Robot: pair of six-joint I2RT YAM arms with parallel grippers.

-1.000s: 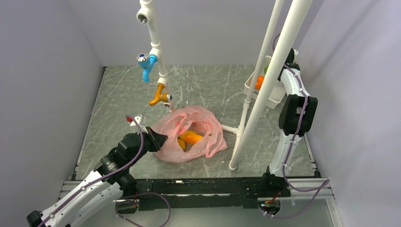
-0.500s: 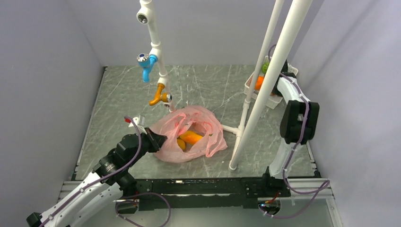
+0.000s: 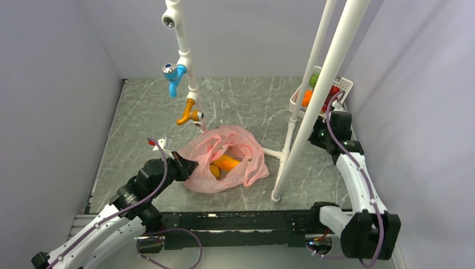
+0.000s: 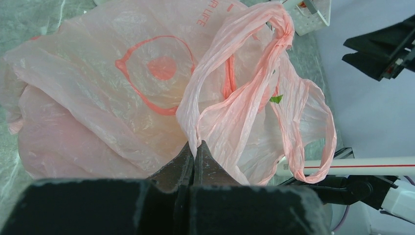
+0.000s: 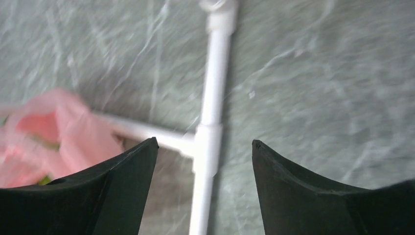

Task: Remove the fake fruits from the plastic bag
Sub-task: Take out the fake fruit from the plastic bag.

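my left pincer (image 4: 194, 148) is pressed fully together on a fold of the plastic bag (image 4: 122, 93), at its near-left edge. in the wrist view the thin pink film and one twisted loop handle (image 4: 235, 54) rise straight out from between the fingertips. the bag lies crumpled at the middle of the table (image 3: 140, 117) with its mouth gaping upward. two of the fake fruits (image 3: 227, 162) show inside, a long orange one and a rounder yellow-orange one just beside it. my right pincer (image 5: 205, 147) stands wide apart with nothing between its fingers. it hovers over the white pipe frame (image 5: 214, 93) to the right of the bag, and that view is blurred. at the far right the white basket (image 3: 346, 85) holds an orange fruit (image 3: 306, 98), red ones (image 3: 331, 94) and a green one (image 3: 313, 80).
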